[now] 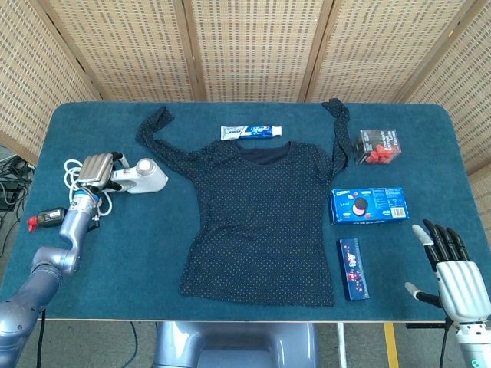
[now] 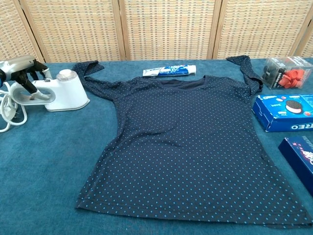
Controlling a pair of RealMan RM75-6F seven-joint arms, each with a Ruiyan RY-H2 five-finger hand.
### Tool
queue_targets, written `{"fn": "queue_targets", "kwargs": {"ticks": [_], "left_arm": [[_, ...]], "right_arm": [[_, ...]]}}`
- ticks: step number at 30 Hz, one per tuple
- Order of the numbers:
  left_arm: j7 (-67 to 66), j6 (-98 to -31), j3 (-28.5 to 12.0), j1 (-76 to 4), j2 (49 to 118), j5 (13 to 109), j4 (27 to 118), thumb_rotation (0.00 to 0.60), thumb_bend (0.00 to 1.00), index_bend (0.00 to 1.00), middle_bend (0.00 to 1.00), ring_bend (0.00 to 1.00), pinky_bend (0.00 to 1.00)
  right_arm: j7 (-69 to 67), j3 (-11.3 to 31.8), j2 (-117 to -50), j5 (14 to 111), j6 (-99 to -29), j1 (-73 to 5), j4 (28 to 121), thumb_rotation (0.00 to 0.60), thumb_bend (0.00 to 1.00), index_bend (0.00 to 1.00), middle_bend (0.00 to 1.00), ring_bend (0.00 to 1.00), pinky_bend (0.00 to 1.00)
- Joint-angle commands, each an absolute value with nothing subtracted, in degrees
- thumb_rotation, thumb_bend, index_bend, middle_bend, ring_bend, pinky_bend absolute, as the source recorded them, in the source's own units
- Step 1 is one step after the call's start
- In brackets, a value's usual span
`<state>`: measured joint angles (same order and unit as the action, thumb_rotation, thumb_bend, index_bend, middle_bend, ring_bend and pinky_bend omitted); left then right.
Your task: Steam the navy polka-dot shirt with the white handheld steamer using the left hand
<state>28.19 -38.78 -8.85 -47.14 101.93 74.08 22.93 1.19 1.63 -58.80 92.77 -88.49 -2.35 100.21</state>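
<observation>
White handheld steamer (image 1: pixel 142 178) at left hand (image 1: pixel 97 170) fingers (image 2: pixel 28 78), beside shirt (image 1: pixel 265 218).

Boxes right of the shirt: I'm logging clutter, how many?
3: a clear box of red items by the sleeve, a blue Oreo box below it, a dark blue box nearest the table's front edge.

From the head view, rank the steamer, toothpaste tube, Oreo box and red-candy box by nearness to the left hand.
1. White handheld steamer, right at the left hand.
2. Toothpaste tube, above the shirt collar.
3. Oreo box and clear box of red candies, far right: too close to call.
</observation>
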Motion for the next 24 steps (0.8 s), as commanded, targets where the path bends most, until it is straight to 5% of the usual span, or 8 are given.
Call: {"fn": "queue_targets", "kwargs": {"ticks": [1, 5, 12, 17, 24], "left_arm": [[29.63, -39.86, -8.21, -46.75, 100.54, 75.37, 25.01, 0.6, 0.0, 0.03, 0.0, 0.04, 0.14], [31.56, -43.65, -7.87, -45.52, 97.81, 76.85, 29.28, 0.6, 0.0, 0.0, 0.0, 0.0, 0.02], [31.43, -52.44, -6.82, -41.54, 91.07, 79.31, 39.24, 0.6, 0.0, 0.0, 0.0, 0.0, 0.0], [23.96, -65.68, -6.88, -34.55, 82.51, 79.96, 56.39, 0.6, 0.0, 0.0, 0.0, 0.0, 0.0], [4.56, -76.1, -5.8, -25.19, 74.42, 75.21, 80.67, 0.6, 0.0, 0.0, 0.0, 0.0, 0.0]], "right_arm": [[1.17, 1.54, -58.75, 92.98, -88.63, -2.28, 100.29, 0.6, 0.0, 0.0, 0.0, 0.0, 0.0], [1.19, 1.38, -58.69, 93.36, -88.77, -2.22, 100.43, 0.6, 0.0, 0.0, 0.0, 0.0, 0.0], [1.07, 0.94, -58.43, 94.45, -89.24, -2.01, 100.82, 0.6, 0.0, 0.0, 0.0, 0.0, 0.0], [0.97, 0.64, -58.22, 95.67, -90.15, -1.7, 101.06, 0.6, 0.0, 0.0, 0.0, 0.0, 0.0], [0.33, 0.82, -58.12, 95.25, -90.49, -1.52, 100.67, 0.6, 0.0, 0.01, 0.0, 0.0, 0.0]]}}
